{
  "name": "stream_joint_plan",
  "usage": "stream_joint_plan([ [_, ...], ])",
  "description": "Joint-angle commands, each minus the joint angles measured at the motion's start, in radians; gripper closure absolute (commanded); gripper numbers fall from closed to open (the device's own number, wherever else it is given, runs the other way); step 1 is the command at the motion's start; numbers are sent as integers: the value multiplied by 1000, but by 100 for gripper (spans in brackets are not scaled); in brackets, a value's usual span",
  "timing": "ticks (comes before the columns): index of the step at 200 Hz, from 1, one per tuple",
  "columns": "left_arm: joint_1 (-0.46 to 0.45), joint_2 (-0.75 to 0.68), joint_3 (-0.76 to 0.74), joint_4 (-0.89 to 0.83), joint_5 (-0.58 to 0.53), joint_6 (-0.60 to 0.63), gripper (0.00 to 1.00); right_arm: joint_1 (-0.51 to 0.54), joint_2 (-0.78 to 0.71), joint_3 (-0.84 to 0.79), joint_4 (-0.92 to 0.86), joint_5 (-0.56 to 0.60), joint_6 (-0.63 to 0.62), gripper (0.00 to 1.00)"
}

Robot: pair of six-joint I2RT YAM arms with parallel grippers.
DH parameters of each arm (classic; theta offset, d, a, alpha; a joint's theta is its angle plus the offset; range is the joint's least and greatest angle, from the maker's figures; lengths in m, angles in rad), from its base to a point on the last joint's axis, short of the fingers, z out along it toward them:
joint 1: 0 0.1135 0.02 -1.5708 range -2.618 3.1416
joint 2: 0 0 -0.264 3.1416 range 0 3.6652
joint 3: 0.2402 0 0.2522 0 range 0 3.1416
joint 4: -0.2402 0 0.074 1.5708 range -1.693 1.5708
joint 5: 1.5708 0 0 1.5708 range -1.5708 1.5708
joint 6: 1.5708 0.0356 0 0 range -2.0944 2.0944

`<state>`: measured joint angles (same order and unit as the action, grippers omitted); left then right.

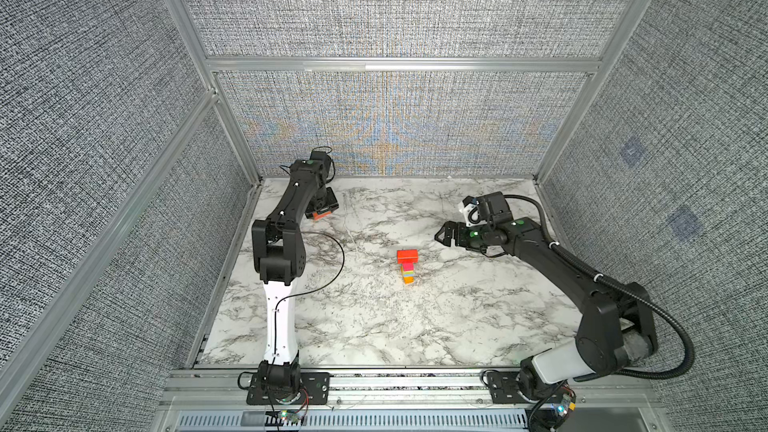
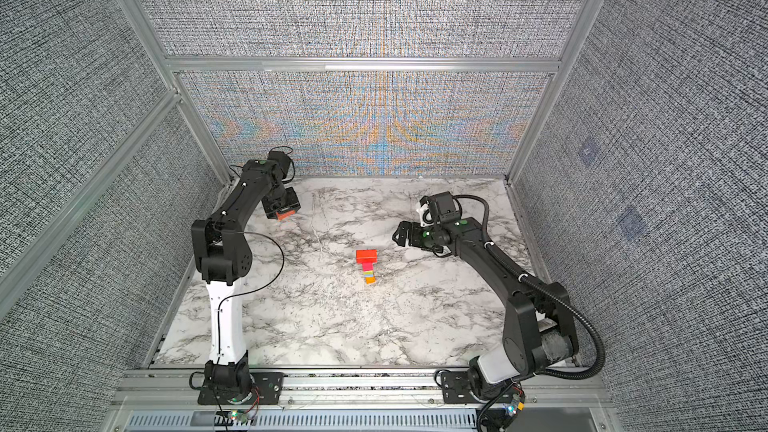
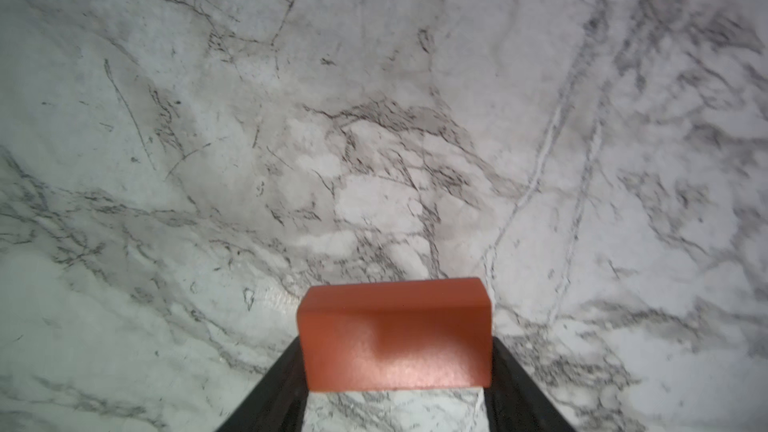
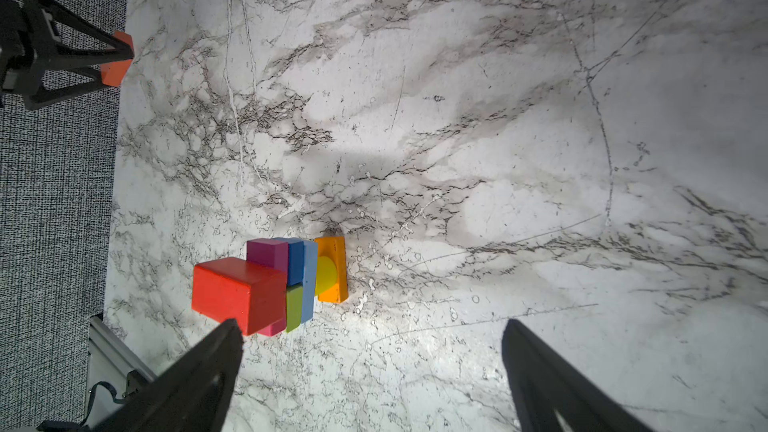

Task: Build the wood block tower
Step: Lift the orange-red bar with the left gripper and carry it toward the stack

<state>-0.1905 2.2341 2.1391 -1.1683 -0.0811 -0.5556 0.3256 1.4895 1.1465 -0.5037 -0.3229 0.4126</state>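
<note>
In both top views my left gripper (image 1: pixel 323 211) is reaching to about ten o'clock on the marble table (image 1: pixel 332 326), near the far left corner, and it is clamping an orange-red block (image 3: pixel 395 332). In the left wrist view the black fingers (image 3: pixel 278 384) are pressing on its two ends, and the block is sticking out past them. The block is hanging clear above the table. Near the middle of the table the wood block tower (image 1: pixel 408 267) is standing upright and alone, with no gripper touching it. A wide red slab (image 1: pixel 408 256) is lying on its top and overhanging the slim column. Below it I am seeing thin layers in magenta, yellow-green and light blue, with an orange block (image 1: pixel 409 280) at the bottom. From the tower, the held block is sitting at about ten o'clock, well apart. My right gripper (image 1: pixel 440 236) is hovering between one and two o'clock from the tower, near it but not touching. Its jaws are standing wide apart with nothing between them. In the right wrist view the two dark fingers (image 4: pixel 208 367) are framing bare marble, and the tower is showing just beside one of them.
</note>
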Motion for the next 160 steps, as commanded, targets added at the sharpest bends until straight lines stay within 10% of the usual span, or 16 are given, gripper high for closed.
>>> stream_joint_plan([
  [1, -42, -87, -47, -34, -21, 70, 41, -2, -14, 4, -45, -10, -14, 1],
  [87, -305, -404, -245, -68, -58, -19, 41, -16, -71, -79, -50, 55, 59, 1],
  [160, -580, -383, -161, -147, -156, -156, 41, -75, -86, -195, -17, 129, 143, 1],
])
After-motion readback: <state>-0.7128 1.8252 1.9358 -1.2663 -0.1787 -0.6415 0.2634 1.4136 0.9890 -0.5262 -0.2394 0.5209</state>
